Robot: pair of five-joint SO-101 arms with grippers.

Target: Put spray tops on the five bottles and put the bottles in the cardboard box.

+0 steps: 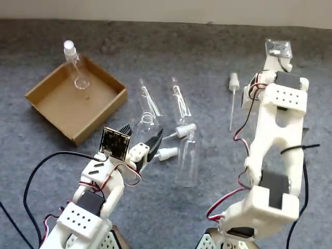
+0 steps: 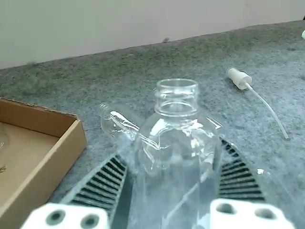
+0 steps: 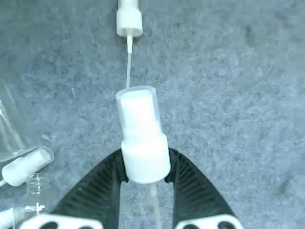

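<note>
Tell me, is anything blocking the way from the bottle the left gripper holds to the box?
Nothing visible. Only bare carpet lies between the bottle in the left gripper and the cardboard box.

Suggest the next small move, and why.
Probably bring the right gripper with its spray top over to the bottle in the left gripper: that bottle's neck is bare, and the top is already gripped.

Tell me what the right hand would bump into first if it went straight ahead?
Probably the loose spray top lying just ahead of the right hand, which grips a second spray top. Depth is unclear, so maybe the table first.
</note>
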